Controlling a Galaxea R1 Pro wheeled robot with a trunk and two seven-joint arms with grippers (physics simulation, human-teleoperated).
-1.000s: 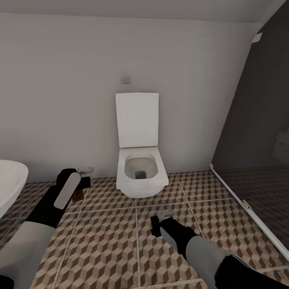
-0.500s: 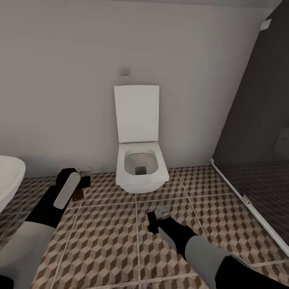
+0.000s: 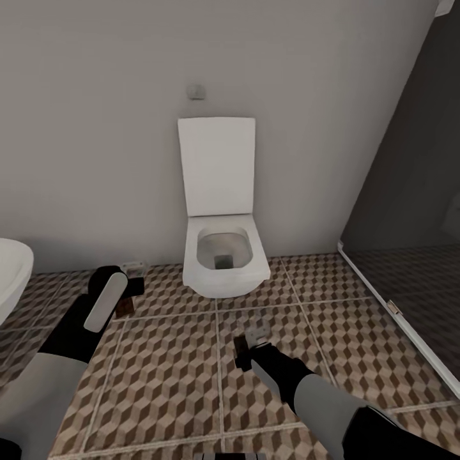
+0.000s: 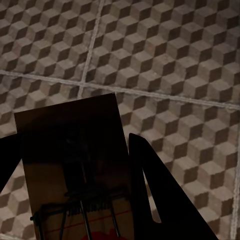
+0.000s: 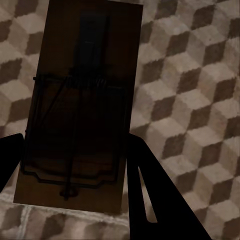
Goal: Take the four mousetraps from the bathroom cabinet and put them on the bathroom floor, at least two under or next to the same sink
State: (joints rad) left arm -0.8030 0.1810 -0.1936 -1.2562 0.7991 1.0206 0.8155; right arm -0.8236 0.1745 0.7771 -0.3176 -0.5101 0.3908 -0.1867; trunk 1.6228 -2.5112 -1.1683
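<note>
Two mousetraps show, each a tan board with dark wire. One mousetrap [image 4: 75, 165] sits between the fingers of my left gripper [image 4: 72, 140], which is shut on it; in the head view that gripper [image 3: 130, 292] hangs low near the white sink [image 3: 9, 275], with the trap [image 3: 124, 308] at its tip. My right gripper [image 5: 75, 140] is shut on the other mousetrap [image 5: 80, 100]; in the head view it [image 3: 249, 348] hovers over the bathroom floor [image 3: 166, 377] in front of the toilet. The cabinet is out of view.
A white wall-hung toilet [image 3: 220, 255] with its lid raised stands at the middle of the grey wall. The dark glass shower enclosure [image 3: 409, 211] with a pale sill closes off the right side. Cube-patterned tiles spread between sink, toilet and shower.
The whole view has shifted, so the toilet and wall sit higher in the picture and the sink further left. Both grippers keep their mousetraps; the right one has edged slightly left.
</note>
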